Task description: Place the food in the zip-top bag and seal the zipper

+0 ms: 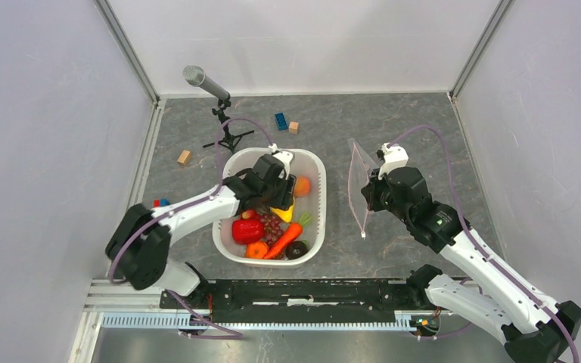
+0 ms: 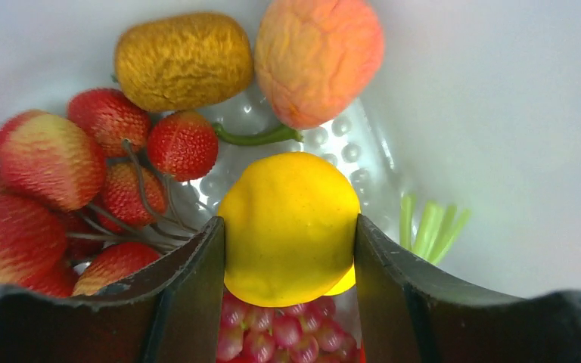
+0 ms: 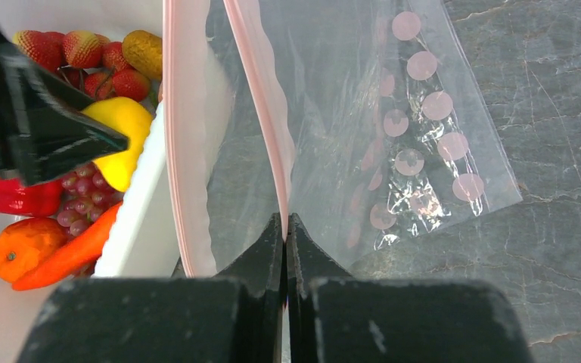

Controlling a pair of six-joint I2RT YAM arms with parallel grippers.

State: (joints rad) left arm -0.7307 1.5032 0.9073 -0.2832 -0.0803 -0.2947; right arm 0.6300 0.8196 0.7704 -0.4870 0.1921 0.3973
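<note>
Food (image 1: 271, 227) in basin (image 1: 316, 160) w/ bag (image 1: 361, 178) just right of it, blocks (image 1: 281, 121) & mic stand (image 1: 227, 136) behind.

Food heaped in the white basin (image 1: 318, 215): I count red pepper (image 1: 247, 230), carrot (image 1: 286, 239), purple grapes (image 1: 272, 224), orange (image 1: 256, 249), strawberries (image 2: 181, 144). Yellow fruit (image 2: 287, 197) is smooth, sits on top of the grapes, and is pinched on both sides by my left tool (image 2: 289, 225). Zip-top bag (image 3: 424, 136), clear with pale pink dots, is held up just right of the basin. Zipper (image 3: 261, 83) unsealed: 2 pink strips parted, my right tool (image 3: 285, 223) clamped on 1.
</note>
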